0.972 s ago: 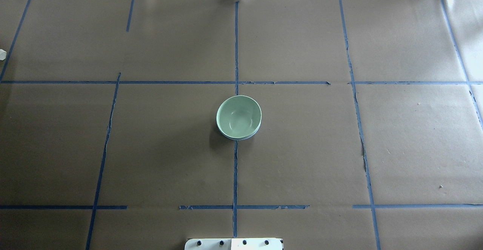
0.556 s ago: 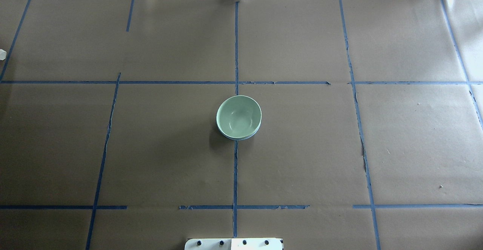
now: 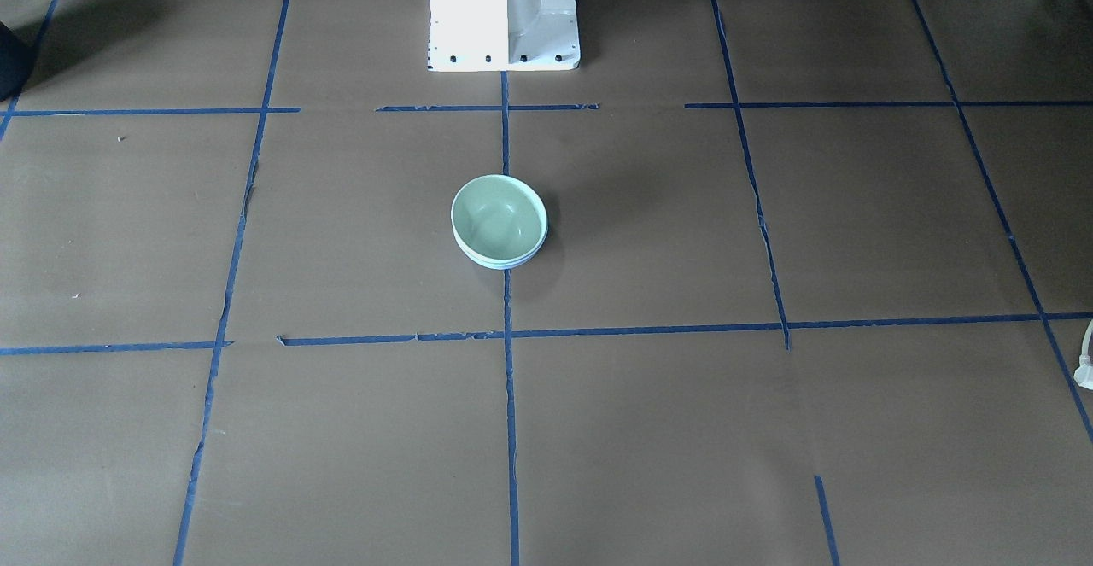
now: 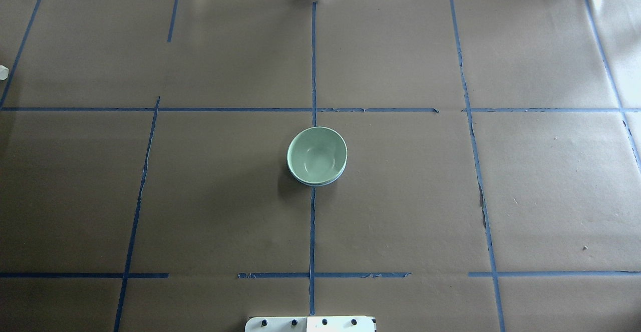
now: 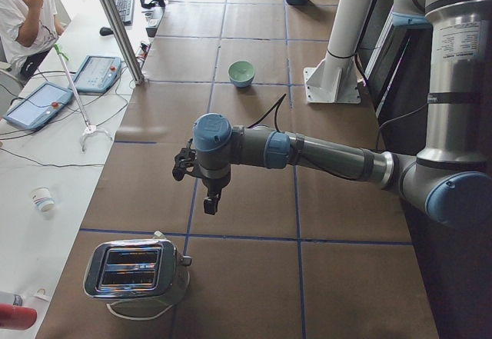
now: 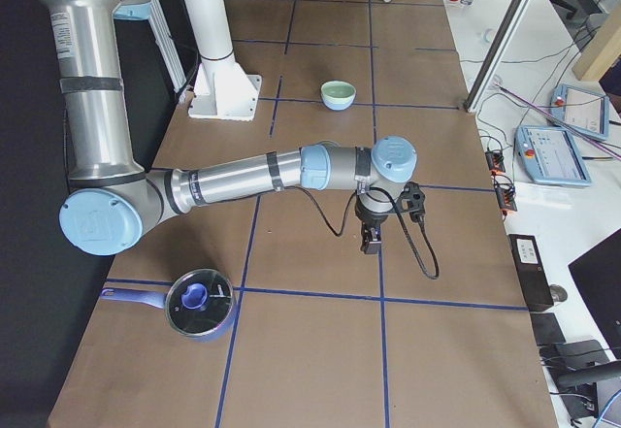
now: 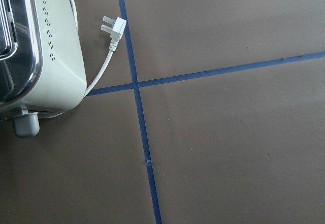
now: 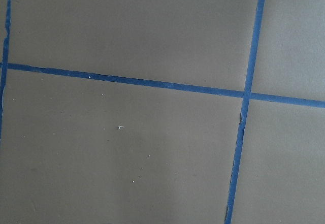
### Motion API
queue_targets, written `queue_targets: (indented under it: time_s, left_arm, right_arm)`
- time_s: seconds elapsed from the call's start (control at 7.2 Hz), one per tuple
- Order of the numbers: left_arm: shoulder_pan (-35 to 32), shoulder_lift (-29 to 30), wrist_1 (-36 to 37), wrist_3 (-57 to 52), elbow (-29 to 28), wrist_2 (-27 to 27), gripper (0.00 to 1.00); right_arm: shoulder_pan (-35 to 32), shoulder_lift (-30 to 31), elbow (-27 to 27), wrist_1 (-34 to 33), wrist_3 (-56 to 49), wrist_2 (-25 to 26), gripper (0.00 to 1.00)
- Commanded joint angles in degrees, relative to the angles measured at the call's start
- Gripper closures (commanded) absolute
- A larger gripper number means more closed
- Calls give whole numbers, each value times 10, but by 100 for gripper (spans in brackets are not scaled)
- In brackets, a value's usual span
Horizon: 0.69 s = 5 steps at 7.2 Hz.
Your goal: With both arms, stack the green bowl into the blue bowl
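Over the brown desk (image 5: 254,224), well apart from the bowls, the left end effector (image 5: 208,204) hangs pointing down; whether it is spread apart or closed together cannot be told. A silver toaster (image 5: 137,271) stands at its seven o'clock in the left side view. The right end effector (image 6: 370,245) also points down over bare paper, its state equally impossible to tell, with a lidded blue saucepan (image 6: 199,303) at its eight o'clock. At the desk's centre the green bowl (image 4: 316,154) sits nested inside the blue bowl (image 4: 320,184), whose rim shows only as a thin edge at six o'clock.
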State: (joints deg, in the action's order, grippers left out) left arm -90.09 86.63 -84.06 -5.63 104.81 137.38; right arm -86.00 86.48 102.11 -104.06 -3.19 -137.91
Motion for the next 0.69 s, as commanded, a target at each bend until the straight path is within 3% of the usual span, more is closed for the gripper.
queue_targets:
  time_s: [0.0, 0.56]
  left_arm:
    - [0, -1, 0, 0, -2, 0, 0]
    - [16, 5, -1, -1, -4, -6, 0]
  right_arm:
    - [6, 18, 15, 2, 0, 1, 0]
    - [9, 22, 15, 4, -1, 2, 0]
